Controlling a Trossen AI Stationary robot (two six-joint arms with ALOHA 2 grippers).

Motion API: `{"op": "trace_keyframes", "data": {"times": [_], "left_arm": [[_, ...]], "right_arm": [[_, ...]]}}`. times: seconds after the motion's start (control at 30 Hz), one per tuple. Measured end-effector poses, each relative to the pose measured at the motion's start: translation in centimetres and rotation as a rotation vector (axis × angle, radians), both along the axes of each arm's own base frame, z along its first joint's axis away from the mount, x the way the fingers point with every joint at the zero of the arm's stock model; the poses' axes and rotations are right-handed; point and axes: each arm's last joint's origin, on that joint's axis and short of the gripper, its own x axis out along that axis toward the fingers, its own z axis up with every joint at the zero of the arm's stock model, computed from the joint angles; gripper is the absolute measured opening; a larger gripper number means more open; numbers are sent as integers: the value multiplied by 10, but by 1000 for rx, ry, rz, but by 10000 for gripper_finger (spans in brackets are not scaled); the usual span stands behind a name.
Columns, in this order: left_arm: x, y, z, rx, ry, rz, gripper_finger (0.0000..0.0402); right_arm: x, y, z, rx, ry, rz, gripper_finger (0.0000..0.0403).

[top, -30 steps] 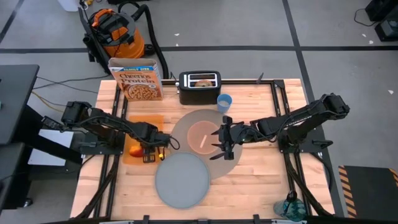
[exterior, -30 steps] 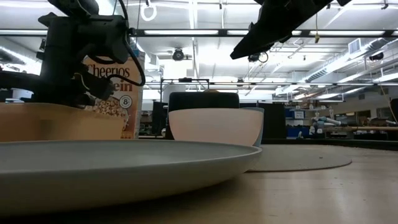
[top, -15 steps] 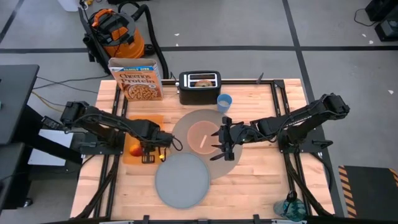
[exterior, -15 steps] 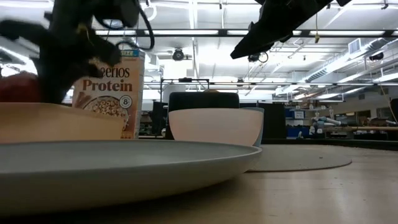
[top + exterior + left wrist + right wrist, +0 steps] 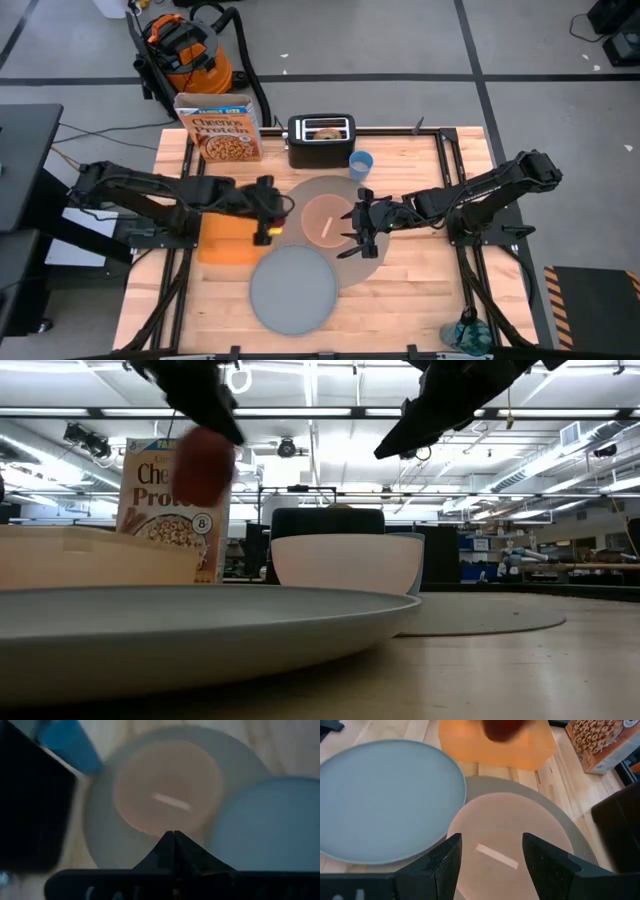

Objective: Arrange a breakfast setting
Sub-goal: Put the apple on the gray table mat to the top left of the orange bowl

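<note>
The small red-yellow apple (image 5: pixel 203 465) hangs in the air under my left gripper (image 5: pixel 274 212), which is shut on it between the orange cutting board (image 5: pixel 228 242) and the pink bowl (image 5: pixel 325 218). The bowl stands on the round grey placemat (image 5: pixel 372 250), and a short whitish strip shows in it. The blue-grey plate (image 5: pixel 292 290) lies at the near side, its far rim over the placemat's edge. The blue cup (image 5: pixel 361 162) stands behind the placemat. A bagel (image 5: pixel 326 130) sticks out of the toaster. My right gripper (image 5: pixel 491 865) hovers open over the bowl's right side. My left gripper comes at the apple's top (image 5: pixel 208 434) slanting down from the table's left. The dark fingers hide the place of contact, and in the left wrist view they meet in a point (image 5: pixel 173 836) with the apple out of sight. The apple hangs below them, clear of board and table.
A black toaster (image 5: pixel 321 142) and a Cheerios box (image 5: pixel 222 130) stand along the far edge. The orange cutting board lies bare at the left. Bare wood shows right of the placemat and at the near right (image 5: pixel 420 290).
My left gripper has risen from the orange cutting board and gone toward the table's right, toward the bowl, tipping from steeply downward to a slant. The apple has left the board with it and now hangs clear in the air.
</note>
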Motion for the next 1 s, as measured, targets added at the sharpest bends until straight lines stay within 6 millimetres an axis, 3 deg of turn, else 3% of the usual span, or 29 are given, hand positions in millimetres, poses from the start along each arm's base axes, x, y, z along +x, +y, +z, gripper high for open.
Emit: {"op": "trace_keyframes", "data": {"times": [0.13, 0.47, 0.73, 1.0], "left_arm": [[10, 25, -24, 51, -113, 56, 6], [34, 90, -64, 49, -131, 218, 7], [48, 98, -92, -22, -100, 252, 8], [49, 98, -92, -36, -124, 288, 8]], "right_arm": [[-2, 3, -2, 36, 17, -8, 216], [-4, 11, -2, 66, 27, 33, 216], [-4, 11, -2, 65, 29, 32, 216], [-4, 11, -2, 76, 29, 24, 216]]}}
